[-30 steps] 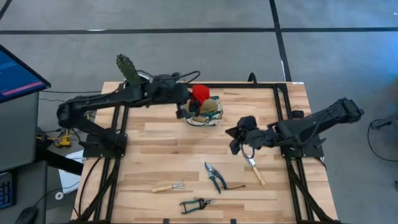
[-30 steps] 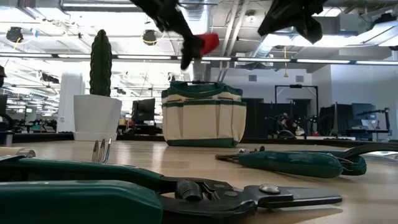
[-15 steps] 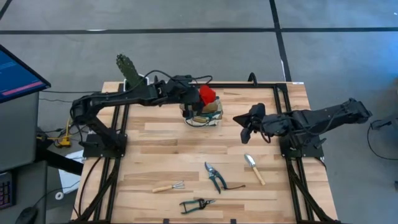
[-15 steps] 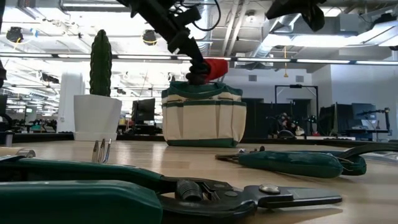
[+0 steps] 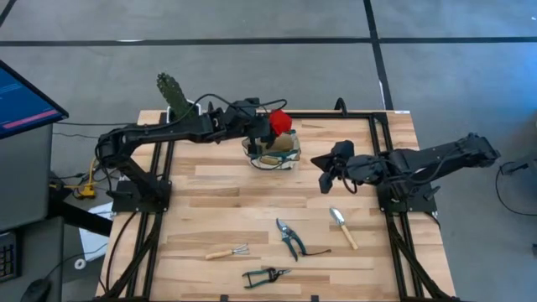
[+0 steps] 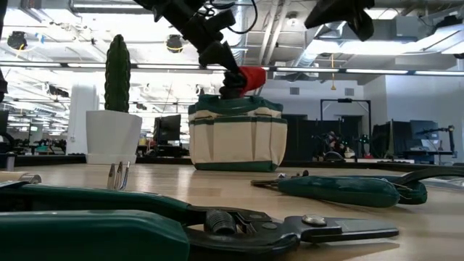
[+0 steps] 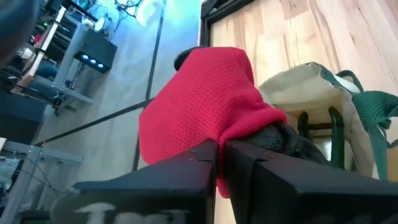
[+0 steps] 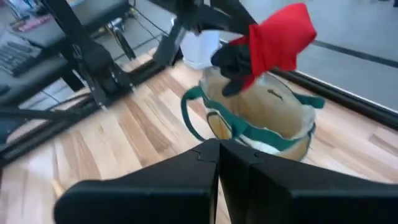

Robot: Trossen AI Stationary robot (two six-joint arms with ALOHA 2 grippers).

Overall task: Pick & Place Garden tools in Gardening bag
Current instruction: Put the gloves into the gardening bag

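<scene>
We see a soft red-and-black knitted fabric item, likely a glove, hanging limp just above the open mouth of the small beige canvas bag with dark green trim. It looks light and floppy; we judge a pinch on bunched cloth suits it. The left gripper, reaching over the bag, is clamped tight on it. The right gripper hovers beside the bag, closed and empty.
</scene>
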